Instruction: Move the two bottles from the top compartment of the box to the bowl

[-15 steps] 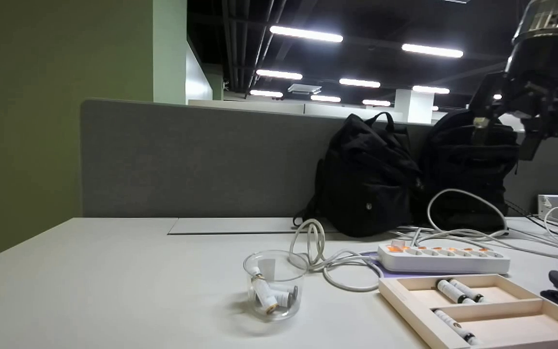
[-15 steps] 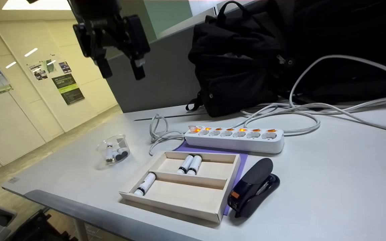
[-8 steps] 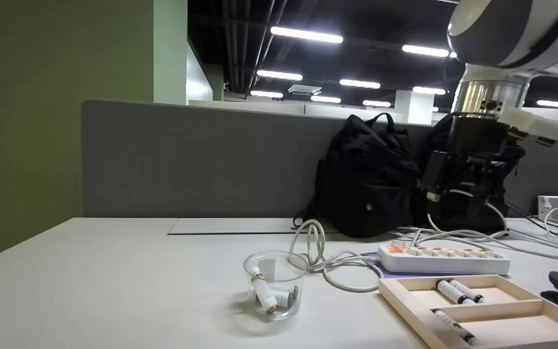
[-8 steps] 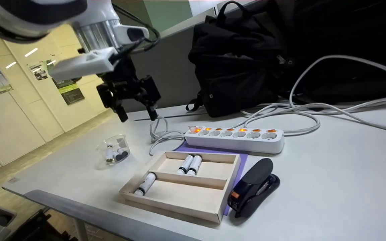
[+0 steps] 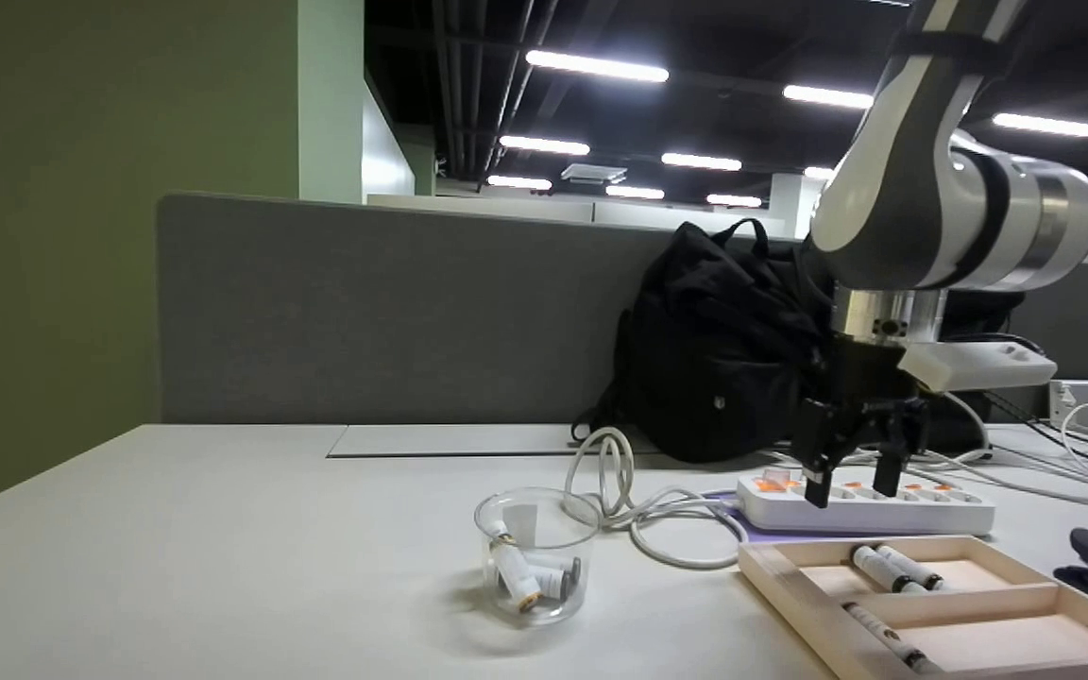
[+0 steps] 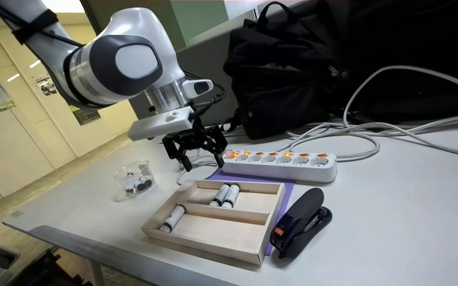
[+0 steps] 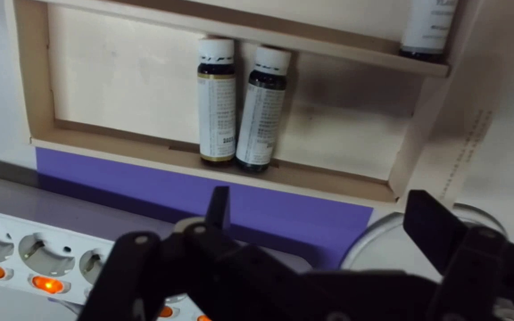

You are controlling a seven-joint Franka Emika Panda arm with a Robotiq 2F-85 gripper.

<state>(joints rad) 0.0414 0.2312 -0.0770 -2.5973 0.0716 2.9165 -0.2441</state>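
The two white-labelled bottles (image 7: 217, 111) (image 7: 262, 118) lie side by side in the top compartment (image 6: 257, 196) of the wooden box (image 6: 221, 232). They also show in both exterior views (image 5: 887, 569) (image 6: 231, 196). The clear bowl (image 5: 563, 529) stands apart from the box and holds a few similar bottles; it also shows in an exterior view (image 6: 145, 169). My gripper (image 6: 203, 165) is open and empty, pointing down. It hangs above table height near the power strip's end and the box's far edge. In the wrist view its fingers (image 7: 319, 196) are wide apart, off the bottles.
Another bottle (image 6: 173, 218) lies in the box's other compartment. A white power strip (image 6: 278, 169) stands behind the box, partly on a purple sheet (image 6: 288, 194). A black stapler (image 6: 300, 222) lies beside the box. Cables (image 5: 686, 529) and black backpacks (image 5: 714, 349) are behind.
My gripper has come down from high up toward the box and power strip, staying open. The bottles, box and bowl have not moved.
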